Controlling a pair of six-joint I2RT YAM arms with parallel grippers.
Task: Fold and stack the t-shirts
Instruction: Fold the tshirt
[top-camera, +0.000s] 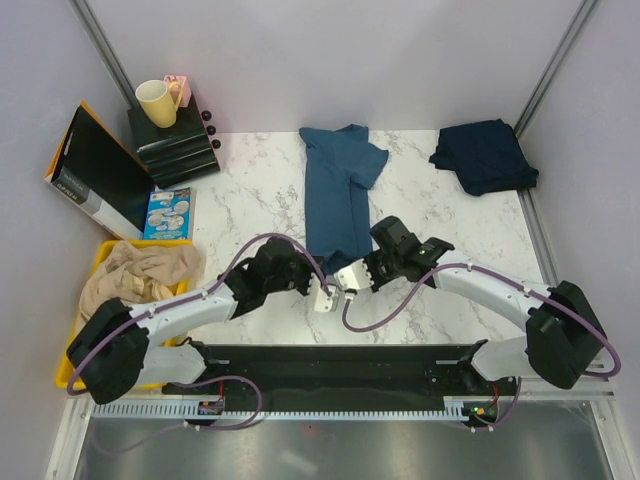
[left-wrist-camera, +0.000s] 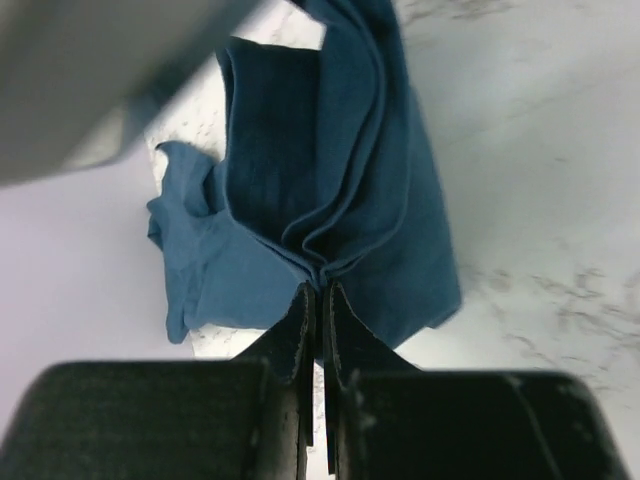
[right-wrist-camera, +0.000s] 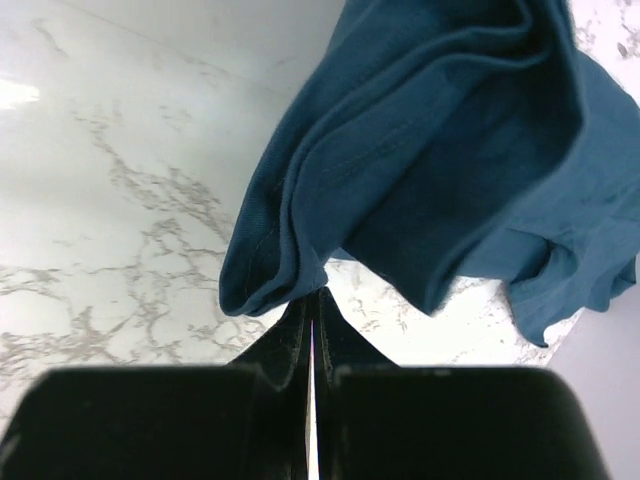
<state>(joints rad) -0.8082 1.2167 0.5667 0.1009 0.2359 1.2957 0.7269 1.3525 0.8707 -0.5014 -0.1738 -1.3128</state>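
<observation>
The steel-blue t-shirt (top-camera: 338, 190) lies folded into a long strip down the middle of the marble table. My left gripper (top-camera: 316, 276) is shut on the near-left corner of its hem; in the left wrist view the gripper (left-wrist-camera: 320, 286) pinches bunched folds of the shirt (left-wrist-camera: 330, 160). My right gripper (top-camera: 358, 268) is shut on the near-right corner; in the right wrist view the gripper (right-wrist-camera: 313, 294) pinches the cloth's edge (right-wrist-camera: 430, 150), which is raised off the table. The navy t-shirt (top-camera: 483, 155) lies folded at the back right, apart from both grippers.
A yellow tray (top-camera: 105, 250) with beige cloth (top-camera: 140, 275) sits at the left edge. A black box (top-camera: 95, 170), a blue booklet (top-camera: 168, 213) and a black stack (top-camera: 172, 148) bearing a yellow mug (top-camera: 158, 102) stand at the back left.
</observation>
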